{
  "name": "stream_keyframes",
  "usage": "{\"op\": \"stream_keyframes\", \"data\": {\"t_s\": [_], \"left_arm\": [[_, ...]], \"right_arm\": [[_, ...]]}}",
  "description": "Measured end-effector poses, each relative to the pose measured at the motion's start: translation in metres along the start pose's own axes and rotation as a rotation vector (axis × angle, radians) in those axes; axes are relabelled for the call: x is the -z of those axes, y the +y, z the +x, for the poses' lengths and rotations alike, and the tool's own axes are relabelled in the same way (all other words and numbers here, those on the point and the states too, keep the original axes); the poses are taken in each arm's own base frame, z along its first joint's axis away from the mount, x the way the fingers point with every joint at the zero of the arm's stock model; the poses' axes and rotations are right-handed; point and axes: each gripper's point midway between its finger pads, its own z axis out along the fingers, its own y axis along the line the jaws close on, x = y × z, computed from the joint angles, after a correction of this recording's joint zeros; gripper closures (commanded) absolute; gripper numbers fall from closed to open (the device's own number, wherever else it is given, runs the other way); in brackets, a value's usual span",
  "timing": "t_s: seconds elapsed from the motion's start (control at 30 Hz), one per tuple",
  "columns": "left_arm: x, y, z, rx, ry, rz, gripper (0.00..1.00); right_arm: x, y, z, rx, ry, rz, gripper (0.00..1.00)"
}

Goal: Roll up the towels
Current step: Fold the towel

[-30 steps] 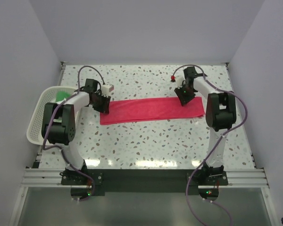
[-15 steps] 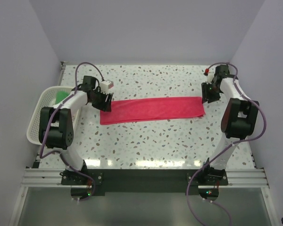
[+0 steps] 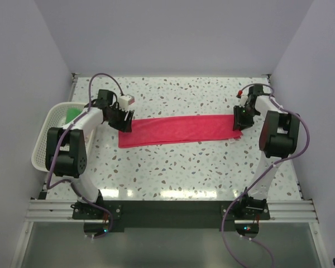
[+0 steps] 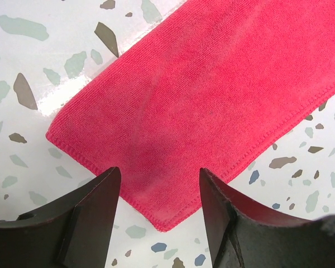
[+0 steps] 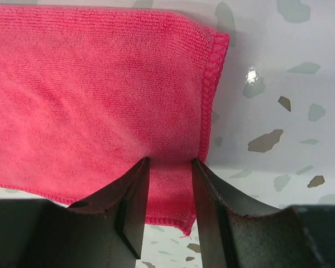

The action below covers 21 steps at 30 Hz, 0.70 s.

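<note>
Across the middle of the speckled table [image 3: 173,167] the pink-red towel [image 3: 178,129] lies flat as one long strip, running left to right, with its near long edge slightly slanted. Nothing of it is rolled yet.

At its left end the left gripper [image 3: 124,121] hangs over the short edge. In the left wrist view its two dark fingers [image 4: 92,212] stand wide apart above the near left corner of the towel [image 4: 212,100]; the cloth lies smooth on the table under the left gripper [image 4: 159,184], and neither finger holds it.

At the right end the right gripper [image 3: 238,119] sits low on the towel's short stitched edge. In the right wrist view its fingers [image 5: 131,201] stand much closer together, one on the cloth and the other just at the stitched edge, with a strip of the towel [image 5: 89,84] showing in the narrow gap at the right gripper [image 5: 168,164]. That strip looks flat rather than bunched, so the fingers are not clamped on it.

Off the table's left side sits a white mesh basket [image 3: 42,148], and a green towel [image 3: 72,114] shows inside its far end, well apart from the pink-red one.
</note>
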Motion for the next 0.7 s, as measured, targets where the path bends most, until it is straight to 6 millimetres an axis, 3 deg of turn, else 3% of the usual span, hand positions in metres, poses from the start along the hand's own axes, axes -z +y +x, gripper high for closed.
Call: {"op": "stream_keyframes", "data": {"t_s": [0.1,0.2,0.23,0.33,0.57,0.63,0.7], "left_arm": [[0.000,0.000,0.000,0.000,0.000,0.000,0.36],[0.000,0.000,-0.001,0.000,-0.001,-0.001,0.36],[0.000,0.000,-0.001,-0.001,-0.002,-0.001,0.36],[0.002,0.000,-0.004,-0.002,-0.005,-0.002,0.36],[0.006,0.002,-0.013,-0.008,-0.019,-0.006,0.36],[0.007,0.002,-0.013,-0.013,-0.019,-0.006,0.13],[0.007,0.002,-0.013,-0.020,-0.018,-0.004,0.00]], "right_arm": [[-0.002,0.002,0.000,0.003,-0.001,0.000,0.62],[-0.003,0.004,0.000,0.010,-0.007,0.000,0.70],[-0.004,0.004,0.001,0.013,-0.009,0.001,0.81],[-0.005,0.006,0.001,0.018,-0.012,-0.001,1.00],[-0.003,0.000,0.001,0.010,-0.017,-0.010,1.00],[0.000,-0.007,0.003,0.007,-0.011,-0.014,1.00],[0.006,-0.018,0.005,0.003,-0.003,-0.008,1.00]]}}
